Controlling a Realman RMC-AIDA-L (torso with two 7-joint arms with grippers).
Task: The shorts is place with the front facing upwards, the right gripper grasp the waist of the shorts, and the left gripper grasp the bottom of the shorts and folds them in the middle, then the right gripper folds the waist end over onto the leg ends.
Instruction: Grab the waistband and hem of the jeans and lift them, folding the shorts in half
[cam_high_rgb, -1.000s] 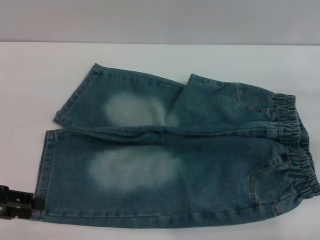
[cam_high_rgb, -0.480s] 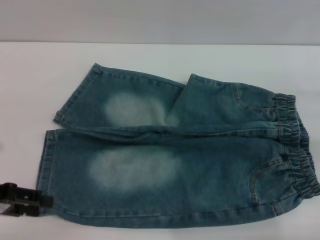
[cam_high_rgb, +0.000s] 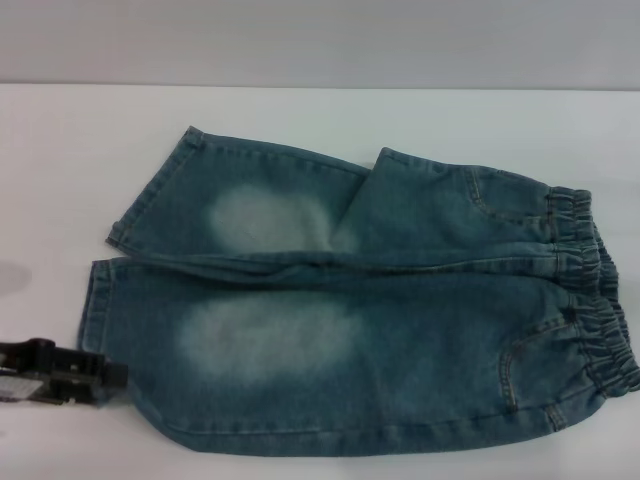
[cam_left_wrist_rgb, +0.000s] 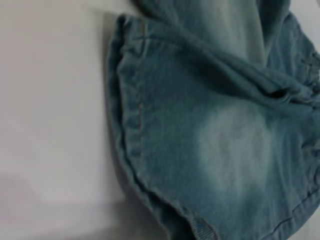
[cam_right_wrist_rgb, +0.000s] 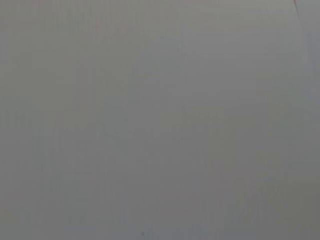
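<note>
Head view: the shorts (cam_high_rgb: 350, 310) lie flat on the white table (cam_high_rgb: 60, 160), waist (cam_high_rgb: 595, 300) to the right; the left gripper (cam_high_rgb: 95, 380) touches the near leg's hem (cam_high_rgb: 95, 320), its opening impossible to judge. Left wrist view: the hem's corner (cam_left_wrist_rgb: 130, 130) looks bunched and lifted. Right wrist view: plain grey.

My head view is evenly lit, soft and a little hazy, with no glare. The white table (cam_high_rgb: 60, 180) reads bright; a faint grey shadow sits at its left edge. My left wrist view is blurred throughout, the shorts (cam_left_wrist_rgb: 210, 150) smeared, with a dim shadow band low on the table. My right wrist view is only flat, featureless grey.
</note>
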